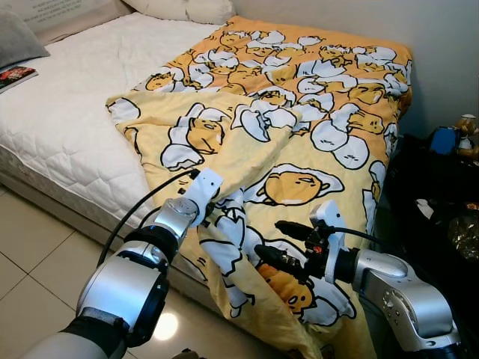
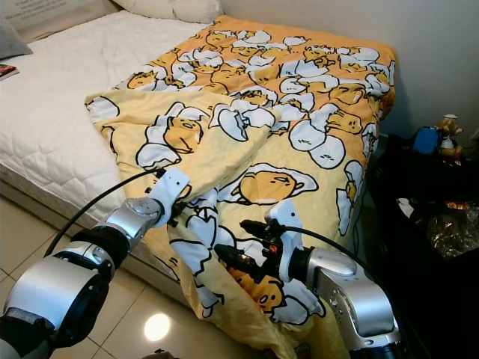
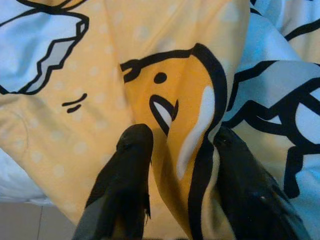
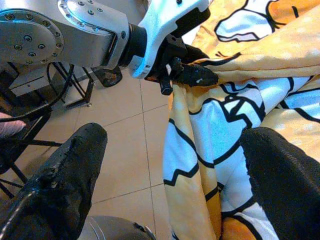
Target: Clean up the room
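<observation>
- Blanket point(image 1: 299, 112): yellow, printed with white and orange egg figures; spread over the right half of the bed, its near-left part folded back and bunched, its near edge hanging over the bedside toward the floor.
- Left gripper point(image 1: 217, 200): at the folded near edge of the blanket; fingers point(image 3: 131, 165) apart, with a fold of the cloth between them (the gap shows plainly in the left wrist view).
- Right gripper point(image 1: 286, 244): beside the hanging blanket edge, to the right of the left gripper; fingers point(image 4: 70, 170) spread wide apart, cloth lying between them, not clamped.
- Mattress point(image 1: 75, 112): white, quilted, bare on its left half.
- Pillows point(image 1: 187, 9): white, at the head of the bed.
- Magazine point(image 1: 13, 76): flat on the mattress, far left.
- Floor point(image 1: 30, 247): beige tiles, below the bedside.
- Dark clutter point(image 1: 441, 194): right of the bed, with a blue object point(image 1: 443, 140) on top.
</observation>
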`<state>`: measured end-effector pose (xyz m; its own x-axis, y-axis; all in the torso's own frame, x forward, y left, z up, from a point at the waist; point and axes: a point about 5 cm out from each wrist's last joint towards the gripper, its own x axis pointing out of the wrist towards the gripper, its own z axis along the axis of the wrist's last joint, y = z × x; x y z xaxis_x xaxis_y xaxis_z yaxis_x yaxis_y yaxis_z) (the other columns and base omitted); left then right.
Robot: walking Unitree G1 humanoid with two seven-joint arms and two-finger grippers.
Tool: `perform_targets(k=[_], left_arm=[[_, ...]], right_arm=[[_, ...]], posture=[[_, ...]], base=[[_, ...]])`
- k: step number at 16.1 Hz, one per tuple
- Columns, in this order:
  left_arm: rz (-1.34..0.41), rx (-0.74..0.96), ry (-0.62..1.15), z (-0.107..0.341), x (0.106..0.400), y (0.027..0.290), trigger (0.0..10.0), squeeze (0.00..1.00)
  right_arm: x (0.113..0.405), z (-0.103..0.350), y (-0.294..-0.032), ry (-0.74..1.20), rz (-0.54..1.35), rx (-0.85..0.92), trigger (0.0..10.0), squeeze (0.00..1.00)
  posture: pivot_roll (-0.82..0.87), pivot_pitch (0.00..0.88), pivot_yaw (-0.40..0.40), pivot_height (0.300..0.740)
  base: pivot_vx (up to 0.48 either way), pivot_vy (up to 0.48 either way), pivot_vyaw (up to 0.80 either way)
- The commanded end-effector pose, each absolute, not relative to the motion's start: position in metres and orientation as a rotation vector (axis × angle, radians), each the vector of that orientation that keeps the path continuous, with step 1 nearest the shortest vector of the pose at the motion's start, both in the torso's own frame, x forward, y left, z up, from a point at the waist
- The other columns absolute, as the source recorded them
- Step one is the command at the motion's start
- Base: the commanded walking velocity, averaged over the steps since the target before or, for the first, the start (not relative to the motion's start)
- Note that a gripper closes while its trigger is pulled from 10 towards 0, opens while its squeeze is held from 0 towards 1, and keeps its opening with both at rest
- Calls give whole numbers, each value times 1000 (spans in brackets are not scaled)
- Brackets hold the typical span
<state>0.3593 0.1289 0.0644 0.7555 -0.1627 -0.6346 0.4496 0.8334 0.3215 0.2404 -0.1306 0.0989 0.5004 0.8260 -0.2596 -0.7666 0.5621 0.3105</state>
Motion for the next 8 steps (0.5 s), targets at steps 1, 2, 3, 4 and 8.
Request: perform_targets(k=[1, 2, 3, 4, 8], left_arm=[[-327, 474, 619, 65, 360, 136, 0, 0], [-324, 459, 601, 65, 360, 138, 0, 0], [-322, 456, 599, 65, 360, 139, 0, 0], [-316, 440, 595, 66, 360, 140, 0, 0], [-297, 397, 577, 68, 361, 146, 0, 0]], right_arm=[[241, 98, -132, 399, 959, 176, 10000, 0], [242, 96, -133, 399, 945, 175, 10000, 0], [242, 96, -133, 399, 943, 175, 10000, 0], [241, 96, -133, 398, 942, 177, 10000, 0], [237, 93, -131, 401, 944, 176, 10000, 0]], posture=[[-113, 0, 29, 740], [-115, 0, 29, 740], [-115, 0, 29, 740], [-115, 0, 27, 740], [-121, 0, 41, 740]], base=[[0, 0, 0], [0, 0, 0], [0, 0, 0], [0, 0, 0], [0, 0, 0]])
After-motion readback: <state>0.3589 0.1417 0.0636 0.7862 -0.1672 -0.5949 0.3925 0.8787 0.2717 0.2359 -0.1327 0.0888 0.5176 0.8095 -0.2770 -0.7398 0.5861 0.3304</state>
